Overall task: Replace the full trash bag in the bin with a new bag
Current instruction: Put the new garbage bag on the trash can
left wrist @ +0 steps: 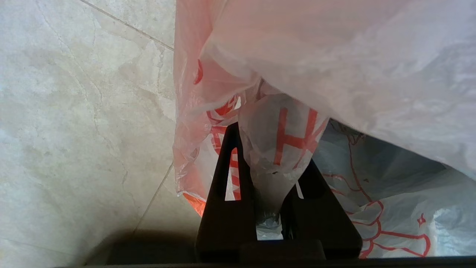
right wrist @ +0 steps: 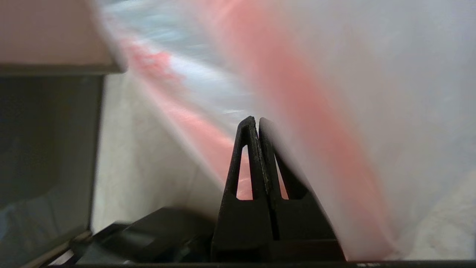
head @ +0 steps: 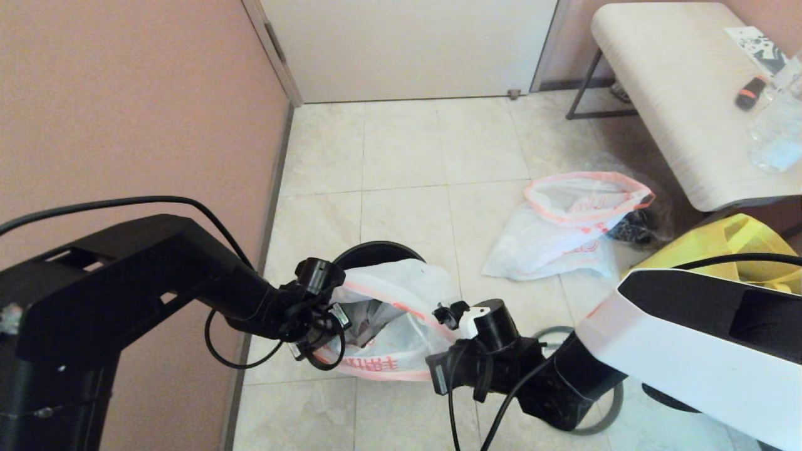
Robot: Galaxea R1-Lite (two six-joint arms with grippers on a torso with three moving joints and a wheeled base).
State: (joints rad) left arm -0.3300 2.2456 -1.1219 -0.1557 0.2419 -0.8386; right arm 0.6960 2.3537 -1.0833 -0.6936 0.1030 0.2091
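1. Head view: bin (head: pixel 376 250) sits on the tiled floor (head: pixel 401 163) near centre, mostly covered by the white bag with red print (head: pixel 391 326), whose mouth is spread open over it. Left gripper (head: pixel 326 313) is at the bag's 9 o'clock edge, right gripper (head: pixel 448 313) at its 3 o'clock edge. A second white-and-red bag (head: pixel 564 232) lies on the floor at 2 o'clock from the bin, well apart. Yellow tote (head: pixel 739 244) at far 3 o'clock, beside the pale worktop (head: pixel 677 94).
2. Left wrist view: left gripper (left wrist: pixel 273 156) clenched on a bunched fold of the bag (left wrist: pixel 334 67); plastic fills the gap between the fingers (left wrist: pixel 228 178). Floor tile (left wrist: pixel 81 111) beside it.
3. Right wrist view: right gripper (right wrist: pixel 257 124) fully clenched, fingertips touching. Bag film (right wrist: pixel 372 111) runs right against the fingers (right wrist: pixel 241 208); can't tell if any film is pinched.
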